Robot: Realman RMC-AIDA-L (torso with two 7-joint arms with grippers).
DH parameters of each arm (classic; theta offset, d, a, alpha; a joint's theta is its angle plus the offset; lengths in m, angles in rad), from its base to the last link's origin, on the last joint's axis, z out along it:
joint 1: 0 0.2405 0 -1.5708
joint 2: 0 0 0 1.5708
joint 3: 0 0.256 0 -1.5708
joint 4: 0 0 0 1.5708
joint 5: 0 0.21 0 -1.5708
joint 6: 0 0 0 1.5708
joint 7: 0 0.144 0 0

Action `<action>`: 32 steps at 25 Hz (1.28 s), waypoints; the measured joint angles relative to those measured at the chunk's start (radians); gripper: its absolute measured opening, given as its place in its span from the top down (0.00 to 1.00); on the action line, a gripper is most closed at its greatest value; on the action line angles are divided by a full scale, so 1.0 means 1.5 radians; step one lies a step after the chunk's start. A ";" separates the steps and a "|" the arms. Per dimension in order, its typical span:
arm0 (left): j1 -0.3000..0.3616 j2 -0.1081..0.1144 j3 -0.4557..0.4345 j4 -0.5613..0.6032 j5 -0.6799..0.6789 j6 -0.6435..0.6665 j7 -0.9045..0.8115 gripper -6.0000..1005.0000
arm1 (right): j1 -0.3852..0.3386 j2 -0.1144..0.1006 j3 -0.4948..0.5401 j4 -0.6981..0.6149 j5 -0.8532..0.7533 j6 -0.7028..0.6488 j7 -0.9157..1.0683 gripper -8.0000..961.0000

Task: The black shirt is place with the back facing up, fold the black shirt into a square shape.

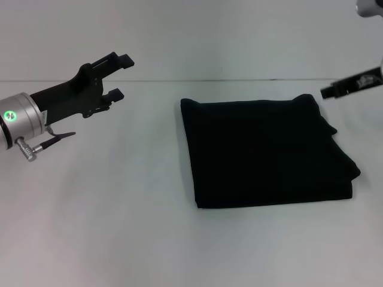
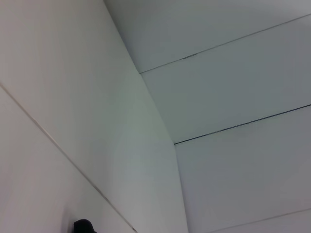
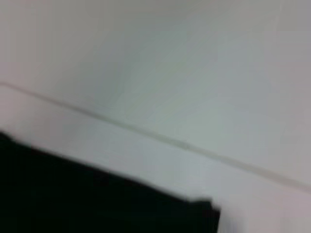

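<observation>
Black shirt (image 1: 266, 152), folded square, between open empty left tool (image 1: 116, 76) and right tool (image 1: 353, 84), grip unclear.

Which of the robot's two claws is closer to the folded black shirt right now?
The right. The right gripper hangs just off the far right corner of the black shirt, barely apart from it. The left gripper is open, raised well off to the shirt's left with bare white table between.

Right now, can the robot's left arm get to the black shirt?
Probably yes. The left gripper hangs open above the bare white table, with nothing between it and the folded black shirt.
</observation>
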 joint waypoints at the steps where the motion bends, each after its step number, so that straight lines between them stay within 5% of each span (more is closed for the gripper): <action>1: 0.000 0.000 0.000 0.000 0.000 0.001 0.000 0.06 | 0.003 -0.004 0.019 0.000 0.001 -0.036 0.005 0.66; 7: 0.000 0.000 0.000 -0.001 0.000 0.007 0.004 0.06 | 0.003 -0.037 0.145 -0.002 0.049 -0.247 0.030 0.67; 11: -0.002 0.000 0.000 -0.001 0.000 0.009 0.005 0.06 | -0.019 -0.050 0.163 0.012 0.055 -0.318 0.058 0.68; 32: 0.000 -0.002 0.001 -0.007 0.000 0.008 0.008 0.06 | -0.051 -0.032 0.164 0.062 0.064 -0.272 0.041 0.72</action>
